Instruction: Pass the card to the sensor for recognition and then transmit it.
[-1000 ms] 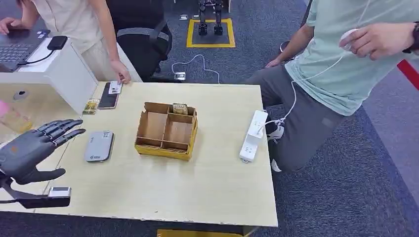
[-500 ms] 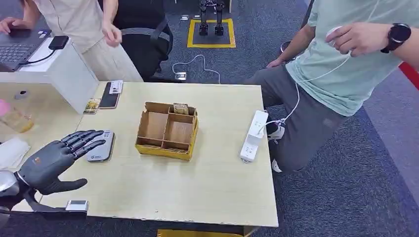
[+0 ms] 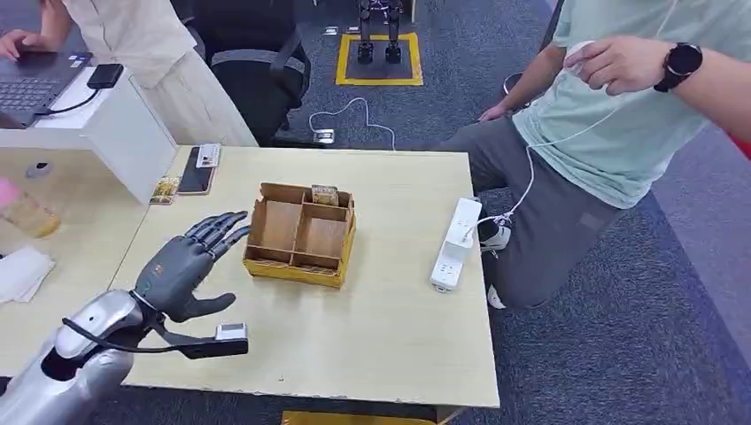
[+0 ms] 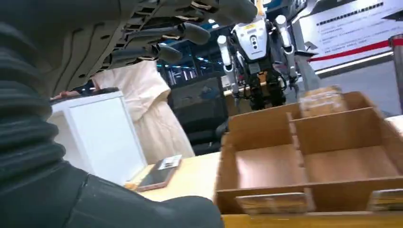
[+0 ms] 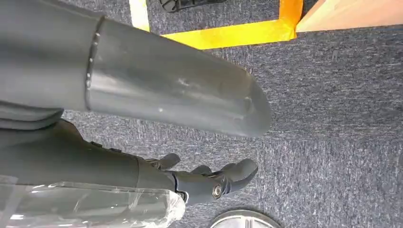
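The left hand hovers over the desk just beside the box, fingers spread and holding nothing. So the robot looks to be at the reach step, card not yet picked up. There's a card standing at the box's far wall, and the left wrist view shows more of them that the head view misses: 2 cards tucked along the near wall. Which one it's going for is anyone's guess.

The sensor can't be made out in the head view now; it's probably under the hand, though that's a guess. Next move calls for lowering the fingers into a compartment and pinching 1 card by its edge, which looks fiddly with the dividers so close.

The right hand hangs low over the carpet in its own wrist view, fingers open and extended; nothing is in it.

Also on the desk: a phone near the far left corner and a power strip at the right edge, with a person sitting just beyond it.
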Controlling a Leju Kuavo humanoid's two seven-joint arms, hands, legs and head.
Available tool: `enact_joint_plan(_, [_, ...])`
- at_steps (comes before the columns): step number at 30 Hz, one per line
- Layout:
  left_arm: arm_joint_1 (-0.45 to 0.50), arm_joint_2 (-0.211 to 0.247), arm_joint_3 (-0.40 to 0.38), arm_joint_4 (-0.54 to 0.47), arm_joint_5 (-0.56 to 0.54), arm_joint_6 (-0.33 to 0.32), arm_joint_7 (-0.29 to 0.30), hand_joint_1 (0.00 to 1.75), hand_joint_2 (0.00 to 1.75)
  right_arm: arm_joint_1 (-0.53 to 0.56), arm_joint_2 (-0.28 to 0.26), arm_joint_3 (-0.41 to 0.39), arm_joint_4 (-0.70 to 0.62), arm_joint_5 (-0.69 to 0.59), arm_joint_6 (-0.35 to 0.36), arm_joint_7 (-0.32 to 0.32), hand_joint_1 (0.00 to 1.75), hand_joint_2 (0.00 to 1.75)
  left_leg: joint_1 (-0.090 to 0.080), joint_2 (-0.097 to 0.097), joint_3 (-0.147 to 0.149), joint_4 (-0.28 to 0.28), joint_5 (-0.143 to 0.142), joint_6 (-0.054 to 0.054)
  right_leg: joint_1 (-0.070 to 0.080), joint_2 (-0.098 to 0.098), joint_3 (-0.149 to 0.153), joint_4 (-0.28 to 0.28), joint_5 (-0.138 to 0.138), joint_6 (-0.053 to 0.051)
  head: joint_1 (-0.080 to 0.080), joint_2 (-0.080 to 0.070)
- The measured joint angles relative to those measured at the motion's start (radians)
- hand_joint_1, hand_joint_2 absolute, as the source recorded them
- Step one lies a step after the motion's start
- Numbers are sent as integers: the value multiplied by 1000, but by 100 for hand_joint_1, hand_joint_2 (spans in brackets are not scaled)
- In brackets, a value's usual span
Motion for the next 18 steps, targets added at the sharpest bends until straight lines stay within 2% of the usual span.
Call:
enact_joint_plan(6, [-23,-100,-45,51,-70,43,37,0,175,1,0,-9,0,3,0,0,0,0,0,0,0,0,0,0,0,0,0,0,0,0,0,0])
enact_joint_plan(13, [-40,-170,-72,103,-146,82,76,0,175,2,1,-10,0,9,0,0,0,0,0,0,0,0,0,0,0,0,0,0,0,0,0,0])
enact_joint_plan(18, [-47,-214,-82,142,-215,136,106,0,175,1,1,-10,0,15,0,0,0,0,0,0,0,0,0,0,0,0,0,0,0,0,0,0])
